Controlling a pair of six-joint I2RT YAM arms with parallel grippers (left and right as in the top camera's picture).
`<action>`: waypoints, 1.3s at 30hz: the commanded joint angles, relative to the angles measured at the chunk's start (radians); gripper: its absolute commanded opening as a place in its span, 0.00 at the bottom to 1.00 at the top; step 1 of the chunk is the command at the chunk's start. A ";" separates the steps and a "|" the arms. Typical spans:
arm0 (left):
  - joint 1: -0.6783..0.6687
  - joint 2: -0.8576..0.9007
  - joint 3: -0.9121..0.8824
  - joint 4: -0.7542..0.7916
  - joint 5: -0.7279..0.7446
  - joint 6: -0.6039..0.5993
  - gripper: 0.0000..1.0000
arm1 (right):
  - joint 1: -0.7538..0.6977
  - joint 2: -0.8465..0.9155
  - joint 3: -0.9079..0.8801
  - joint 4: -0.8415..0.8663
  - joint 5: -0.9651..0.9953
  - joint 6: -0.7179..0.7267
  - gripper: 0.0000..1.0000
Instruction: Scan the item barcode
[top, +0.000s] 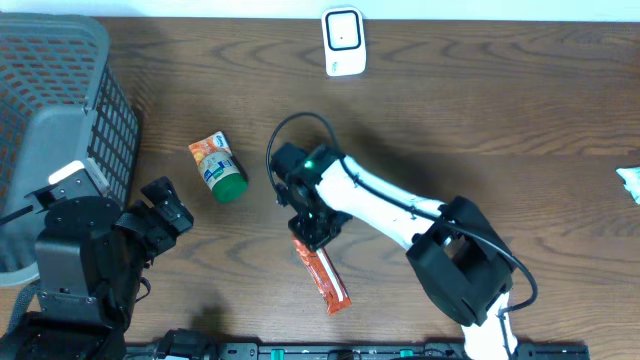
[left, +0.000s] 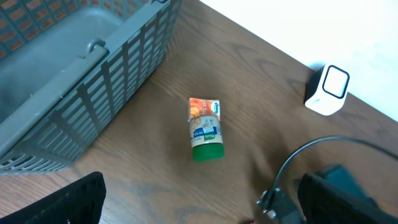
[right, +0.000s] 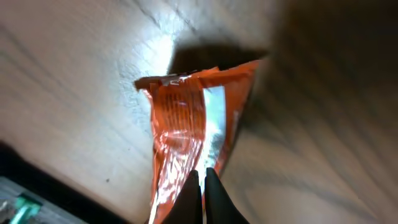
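Dark wood-grain bench (top: 520, 120) is seen under everything, with a pale strip along its far edge. An orange packet (top: 330, 282) lies flat on it, directly beneath the right hand (top: 312, 232), which is clenched on the packet's end with only thin film pinched. The left hand (top: 165, 212) is seen released, well apart from it. On lifting, the slick film could be pulled free of so slight a pinch. The barcode could also be turned away from the white scanner (top: 343, 42), which stands far beyond the right hand.

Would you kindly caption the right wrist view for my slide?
Right hand shut on an orange packet above the wooden table.
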 joint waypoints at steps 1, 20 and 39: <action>0.004 0.002 -0.008 -0.002 -0.002 -0.009 0.99 | -0.031 -0.018 0.090 -0.060 -0.002 -0.013 0.22; 0.004 0.071 -0.024 0.006 0.208 -0.009 0.58 | -0.233 -0.021 -0.121 -0.188 -0.369 -0.283 0.60; -0.079 0.797 -0.039 0.028 1.098 0.535 0.07 | -0.782 -0.055 -0.129 -0.063 -0.352 -0.208 0.01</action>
